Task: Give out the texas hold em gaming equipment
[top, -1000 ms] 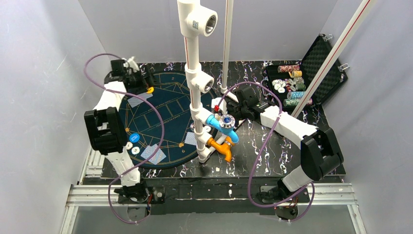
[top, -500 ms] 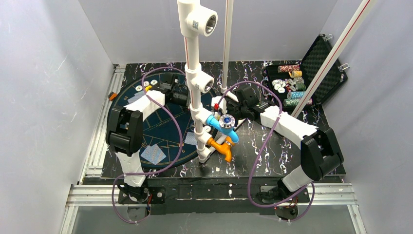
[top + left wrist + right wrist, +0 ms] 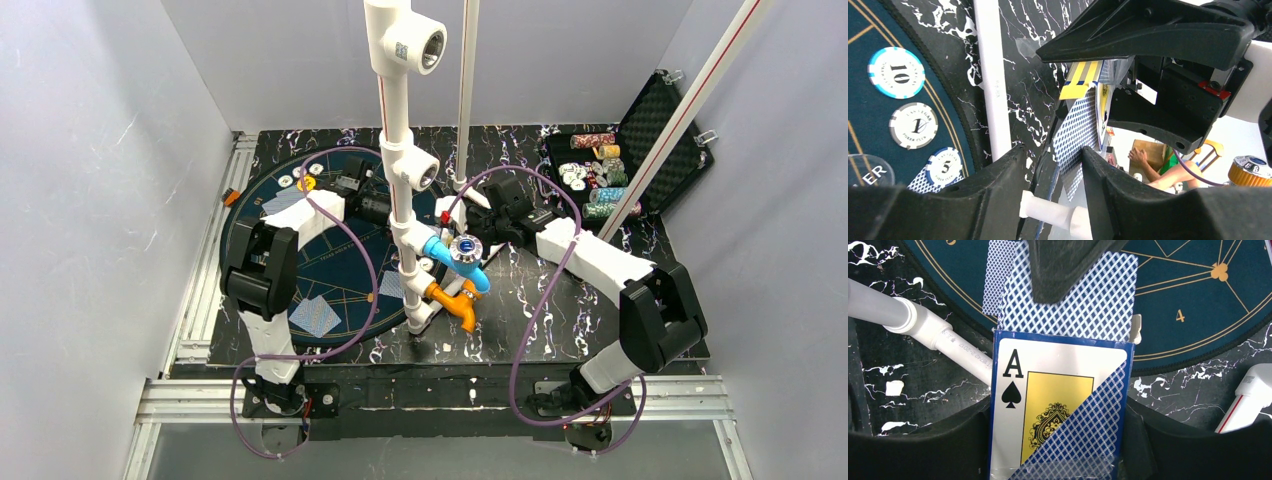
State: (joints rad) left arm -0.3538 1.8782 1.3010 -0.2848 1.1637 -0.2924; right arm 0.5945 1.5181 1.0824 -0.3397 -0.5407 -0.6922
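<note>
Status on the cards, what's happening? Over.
Right gripper shut on card box. Left gripper open, astride a card poking from the box. White pipe close beside.

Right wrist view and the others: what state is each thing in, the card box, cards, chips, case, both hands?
Blue-and-white cardboard card box: top open, gripped by the right hand.
Blue-backed playing card: half out of the box.
Left hand: open, straddling that card.
Round patterned poker chips: flat on the dark blue felt mat.
Black hard case: lid open, chip stacks inside.
</note>
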